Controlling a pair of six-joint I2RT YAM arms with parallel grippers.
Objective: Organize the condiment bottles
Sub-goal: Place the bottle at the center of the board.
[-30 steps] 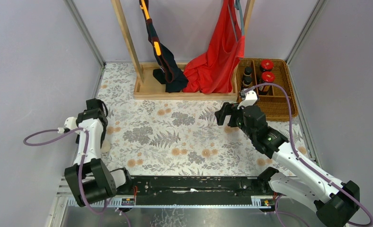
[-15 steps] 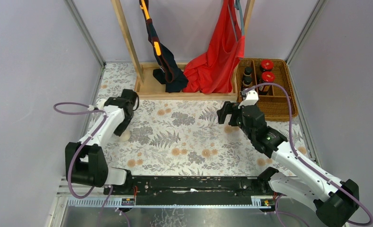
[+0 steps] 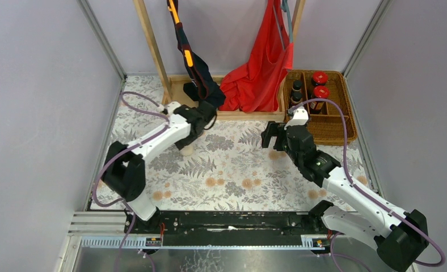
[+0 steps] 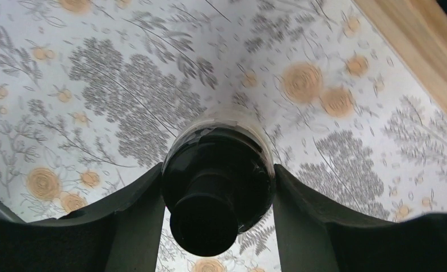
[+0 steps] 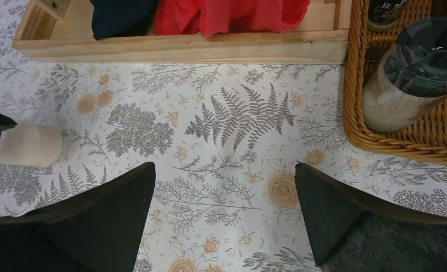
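Mid-table [image 3: 232, 170], left fingers [image 4: 135, 226] clasp a bottle [image 4: 218, 170] (pale); right fingers [image 5: 96, 226] apart.

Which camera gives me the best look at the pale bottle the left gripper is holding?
Left wrist: the pale bottle sits centre frame, black cap toward the camera, clamped in the left gripper. Top external shows only its pale base below the gripper. Right wrist catches its body at the left edge, cap hidden.
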